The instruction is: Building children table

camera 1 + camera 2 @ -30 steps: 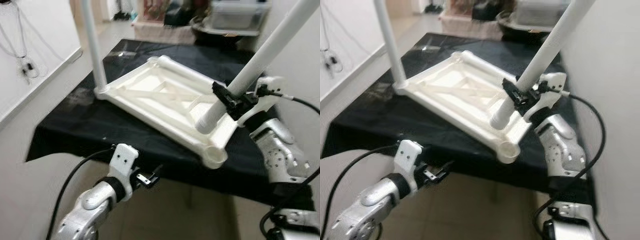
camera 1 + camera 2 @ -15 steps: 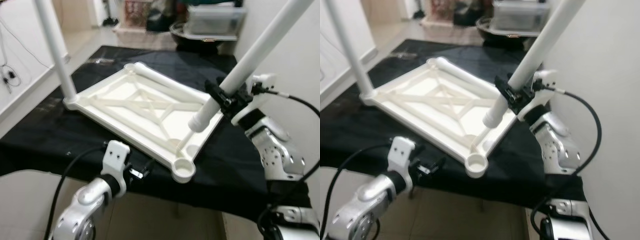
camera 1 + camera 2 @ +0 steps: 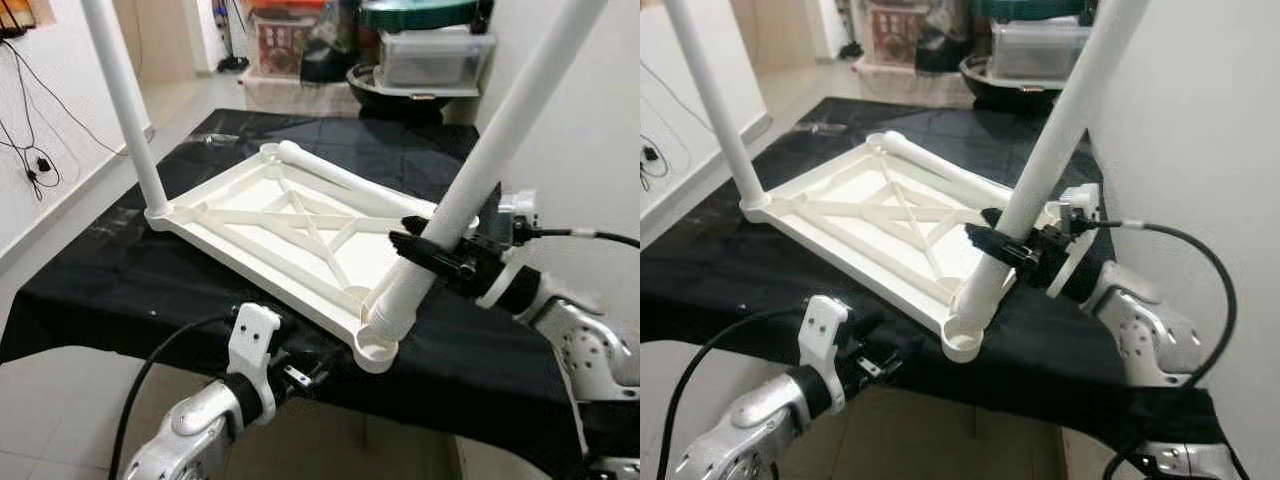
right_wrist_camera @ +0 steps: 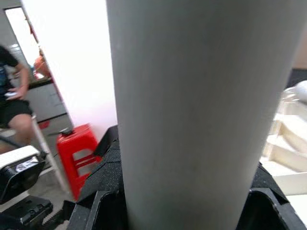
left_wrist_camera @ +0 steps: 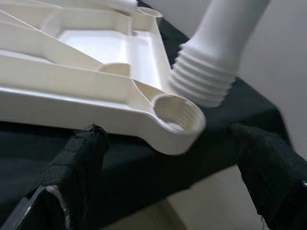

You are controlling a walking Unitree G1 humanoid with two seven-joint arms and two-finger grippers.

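Right gripper (image 3: 432, 257) clamps table leg (image 3: 478, 178), threaded end over tabletop (image 3: 300, 225) corner socket (image 5: 178, 113); left gripper (image 5: 172, 177) fingers apart.

One white tabletop (image 3: 290, 225) lies upside down on the black-draped table (image 3: 130, 270).

Three white legs are in view: one leg (image 3: 125, 105) stands upright in the tabletop's corner toward the table's left edge, one leg (image 3: 345, 180) lies along the tabletop's far side, and one leg (image 3: 470, 175) is tilted over the corner nearest the table's front edge.

One threaded socket (image 5: 178, 115) sits open at that near corner.

Two grippers are in view, the left gripper (image 3: 300, 372) and the right gripper (image 3: 440, 262).

One red stool (image 4: 79, 153) stands on the floor.

One seated person (image 4: 12, 103) is visible.
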